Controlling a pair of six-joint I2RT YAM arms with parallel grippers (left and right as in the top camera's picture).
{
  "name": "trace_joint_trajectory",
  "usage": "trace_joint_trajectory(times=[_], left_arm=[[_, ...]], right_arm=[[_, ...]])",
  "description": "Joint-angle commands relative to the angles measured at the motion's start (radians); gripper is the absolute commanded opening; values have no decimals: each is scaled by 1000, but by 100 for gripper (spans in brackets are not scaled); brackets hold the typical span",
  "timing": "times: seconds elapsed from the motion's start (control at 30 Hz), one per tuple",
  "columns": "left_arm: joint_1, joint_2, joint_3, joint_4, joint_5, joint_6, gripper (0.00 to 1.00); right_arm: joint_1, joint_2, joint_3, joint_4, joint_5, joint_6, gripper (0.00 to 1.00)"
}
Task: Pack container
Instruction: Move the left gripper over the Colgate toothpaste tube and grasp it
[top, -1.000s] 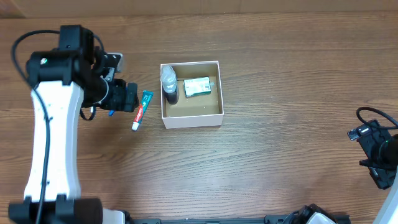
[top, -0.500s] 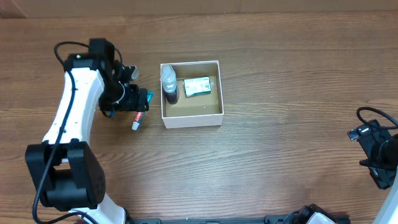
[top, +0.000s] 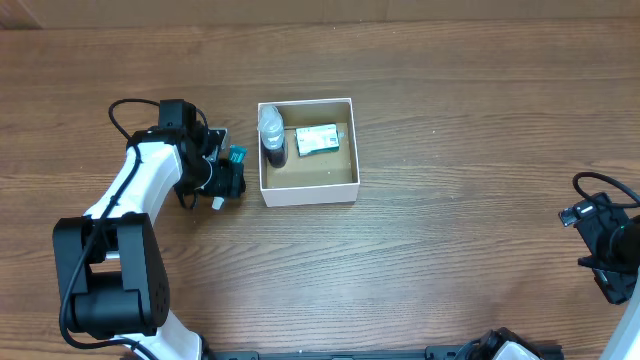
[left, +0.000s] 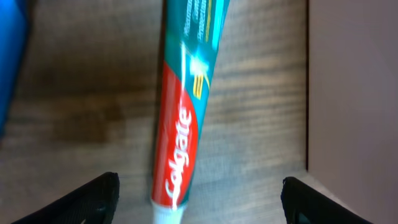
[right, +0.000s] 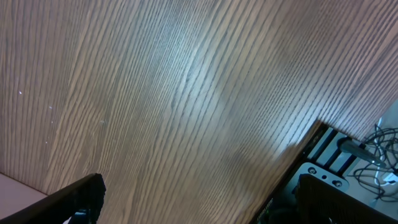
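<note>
The container (top: 308, 187) is a small white-walled box with a brown floor at the table's middle. Inside it stand a clear bottle with a dark base (top: 271, 134) and a green packet (top: 317, 138). A red and green Colgate toothpaste tube (left: 186, 112) lies on the wood just left of the box; in the overhead view only its green end (top: 237, 154) and white cap show. My left gripper (top: 222, 182) is open, straddling the tube's cap end from above (left: 198, 202). My right gripper (right: 198, 200) is open and empty at the table's right edge.
A blue object (left: 9, 56) lies at the left edge of the left wrist view, near the tube. The box's white wall (left: 351, 87) is close on the right. The table's right edge and cables (right: 367, 155) show by the right arm (top: 608, 250).
My left arm has swung in over the toothpaste and lowered, now covering most of the tube. The box, its contents and the right arm have not moved.
</note>
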Motion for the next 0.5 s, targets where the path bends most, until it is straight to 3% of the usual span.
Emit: trace_joint_trajectory(times=[0.0, 0.47], left_arm=[[5, 0, -21, 69, -24, 50, 84], [4, 17, -30, 207, -32, 65, 79]], right_arm=[[-3, -3, 7, 3, 1, 1, 100], [-3, -3, 7, 3, 2, 1, 100]])
